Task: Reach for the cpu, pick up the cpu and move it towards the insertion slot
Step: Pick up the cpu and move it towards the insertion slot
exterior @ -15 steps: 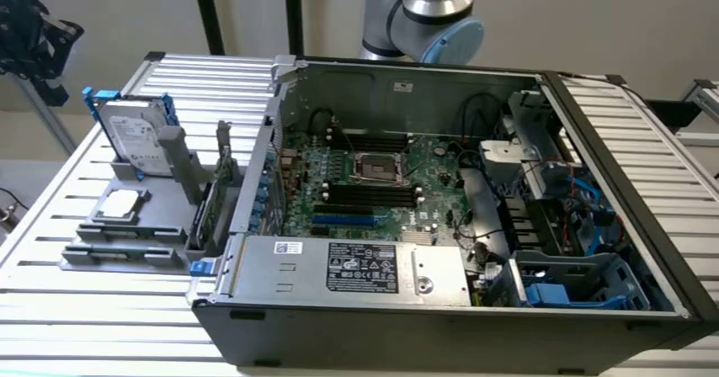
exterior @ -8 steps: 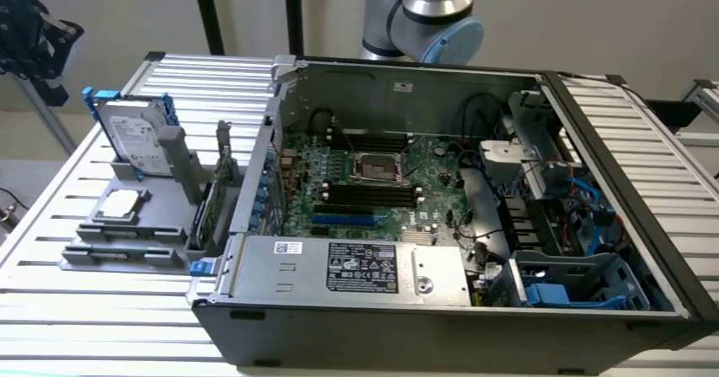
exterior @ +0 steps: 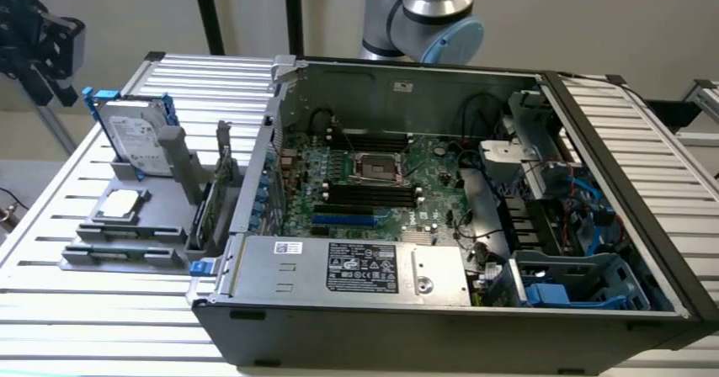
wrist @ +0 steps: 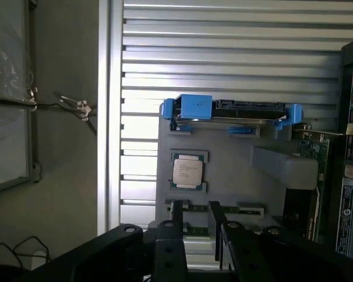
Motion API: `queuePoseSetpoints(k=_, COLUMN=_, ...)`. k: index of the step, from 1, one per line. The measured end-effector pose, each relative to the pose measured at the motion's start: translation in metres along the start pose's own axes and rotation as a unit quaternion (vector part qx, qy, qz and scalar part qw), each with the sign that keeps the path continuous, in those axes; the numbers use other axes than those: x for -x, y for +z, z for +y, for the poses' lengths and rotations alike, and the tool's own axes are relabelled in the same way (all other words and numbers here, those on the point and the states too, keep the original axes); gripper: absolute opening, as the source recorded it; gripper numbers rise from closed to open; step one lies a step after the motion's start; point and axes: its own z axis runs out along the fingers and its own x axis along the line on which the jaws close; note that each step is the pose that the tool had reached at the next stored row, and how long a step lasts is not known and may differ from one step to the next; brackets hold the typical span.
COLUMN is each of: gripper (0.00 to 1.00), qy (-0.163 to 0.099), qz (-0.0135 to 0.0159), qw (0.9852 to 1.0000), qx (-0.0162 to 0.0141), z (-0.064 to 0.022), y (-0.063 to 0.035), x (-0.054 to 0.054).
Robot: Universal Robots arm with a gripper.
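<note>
On its grey holder (wrist: 241, 188), the cpu (wrist: 187, 172) lies ungrasped. The gripper (wrist: 195, 207) hovers near it, jaws apart and empty. The insertion slot (exterior: 376, 168) sits well apart.

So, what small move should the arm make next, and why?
Probably shift the end effector sideways until it is centred over the cpu. The cpu lies flat and untouched in its recess on the grey holder, next to the upright hard drive. In the wrist view the end effector is off to one side, apart from it.
</note>
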Motion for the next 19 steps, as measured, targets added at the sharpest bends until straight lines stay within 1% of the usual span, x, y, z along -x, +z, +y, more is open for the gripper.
queuePoseSetpoints(k=2, gripper=0.42, qy=0.000, qz=0.0000, qw=1.0000, qx=0.0000, z=0.0000, y=0.0000, x=0.000)
queuePoseSetpoints(k=3, gripper=0.42, qy=0.000, qz=0.0000, qw=1.0000, qx=0.0000, z=0.0000, y=0.0000, x=0.000)
queuePoseSetpoints(k=6, gripper=0.59, qy=0.000, qz=0.0001, qw=1.0000, qx=0.0000, z=0.0000, y=0.0000, x=0.000)
queuePoseSetpoints(k=7, gripper=0.59, qy=0.000, qz=0.0001, qw=1.0000, qx=-0.0001, z=0.0000, y=0.0000, x=0.000)
queuePoseSetpoints(k=8, gripper=0.65, qy=0.000, qz=0.0001, qw=1.0000, qx=0.0000, z=0.0000, y=0.0002, x=0.000)
queuePoseSetpoints(k=9, gripper=0.65, qy=0.000, qz=-0.0001, qw=1.0000, qx=0.0000, z=0.0000, y=0.0007, x=0.000)
queuePoseSetpoints(k=10, gripper=0.71, qy=0.000, qz=0.0000, qw=1.0000, qx=0.0000, z=0.0000, y=0.0013, x=0.000)
queuePoseSetpoints(k=19, gripper=0.71, qy=0.000, qz=0.0000, qw=1.0000, qx=0.0000, z=-0.0004, y=0.0174, x=0.001)
